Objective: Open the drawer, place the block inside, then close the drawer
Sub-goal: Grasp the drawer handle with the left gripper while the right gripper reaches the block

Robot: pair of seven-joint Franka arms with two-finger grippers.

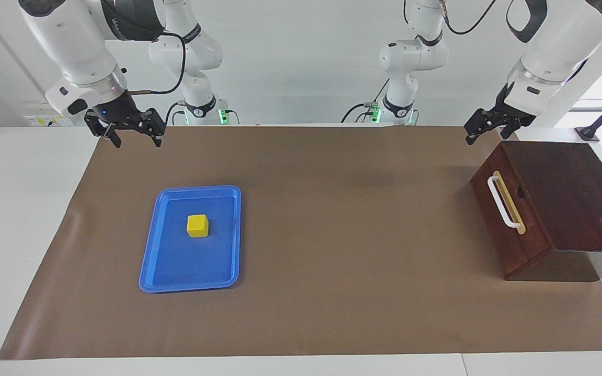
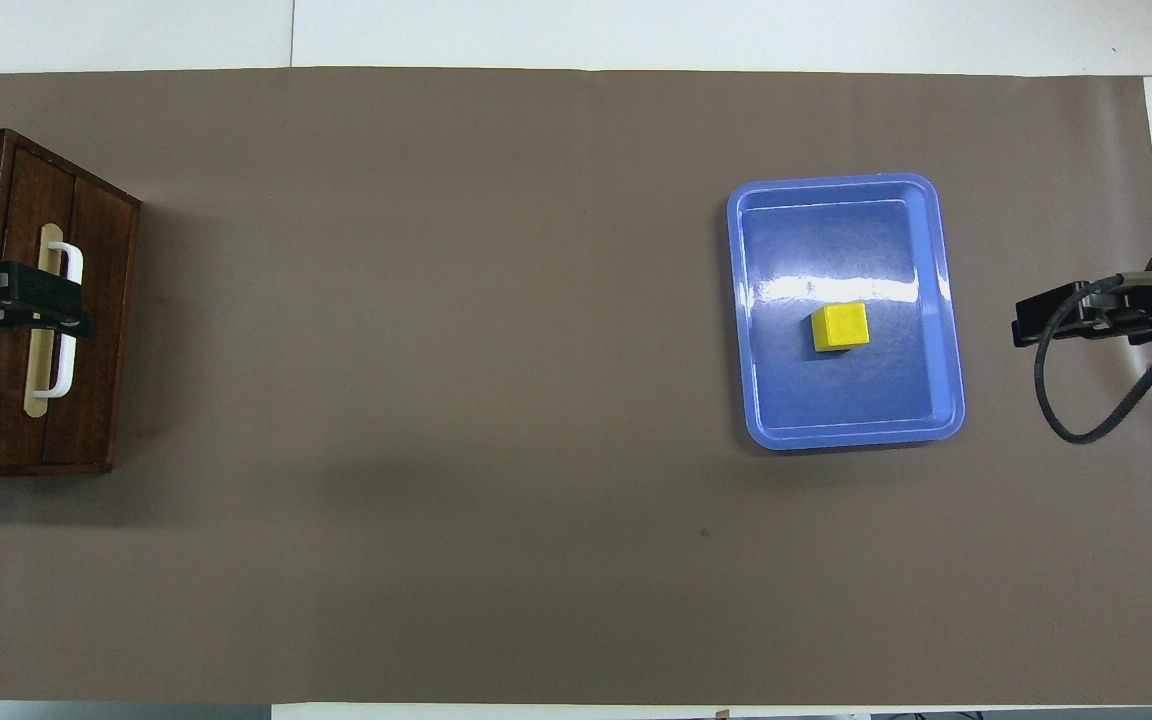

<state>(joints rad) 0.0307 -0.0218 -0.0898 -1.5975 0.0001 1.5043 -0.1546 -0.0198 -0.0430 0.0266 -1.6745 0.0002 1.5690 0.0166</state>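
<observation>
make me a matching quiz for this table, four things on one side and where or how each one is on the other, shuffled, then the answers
Things:
1. block
2. drawer
3. left gripper
4. right gripper

Places or states:
A. shut, its white handle untouched
B. raised near the right arm's end of the table, jaws open
C. resting in the blue tray
D. raised beside the wooden box, holding nothing

Pairs: 1-C, 2-A, 3-D, 4-B
</observation>
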